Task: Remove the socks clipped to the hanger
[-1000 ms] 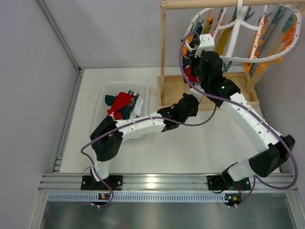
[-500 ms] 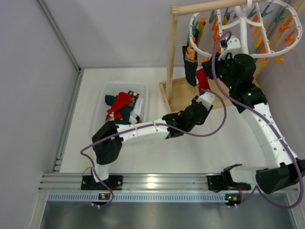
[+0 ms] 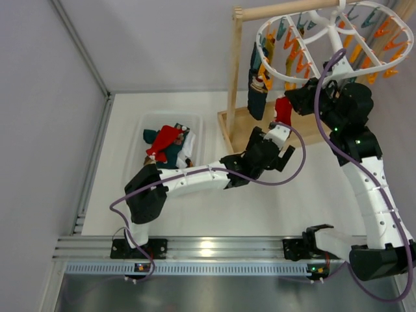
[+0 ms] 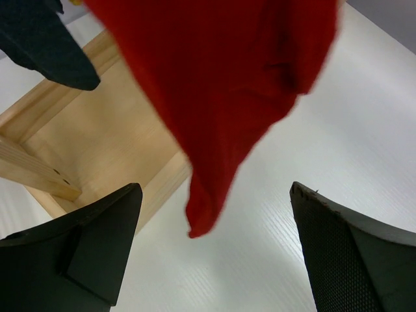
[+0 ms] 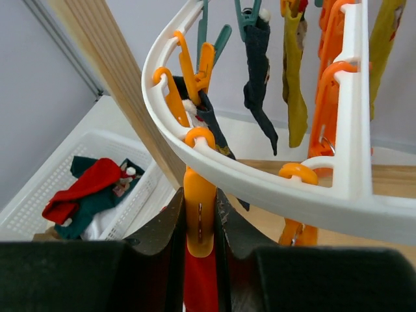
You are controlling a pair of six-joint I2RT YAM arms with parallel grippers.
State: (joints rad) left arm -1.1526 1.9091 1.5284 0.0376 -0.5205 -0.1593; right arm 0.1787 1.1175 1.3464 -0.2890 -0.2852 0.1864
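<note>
Red sock hangs from an orange clothespin on the hanger rim. Right gripper is clamped on that clothespin. Left gripper stands wide open beneath, the sock's lower end between its jaws, untouched. Fabric judged light, limp, easily bunched; grip it mid-body, well above the tip, for a secure pull.

Hanger is glossy plastic; red sock matt cloth.

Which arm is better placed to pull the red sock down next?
Left. The left pincer is open directly under the hanging red sock, fingers either side of its tip. The right pincer is shut on the orange clothespin gripping that sock.
</note>
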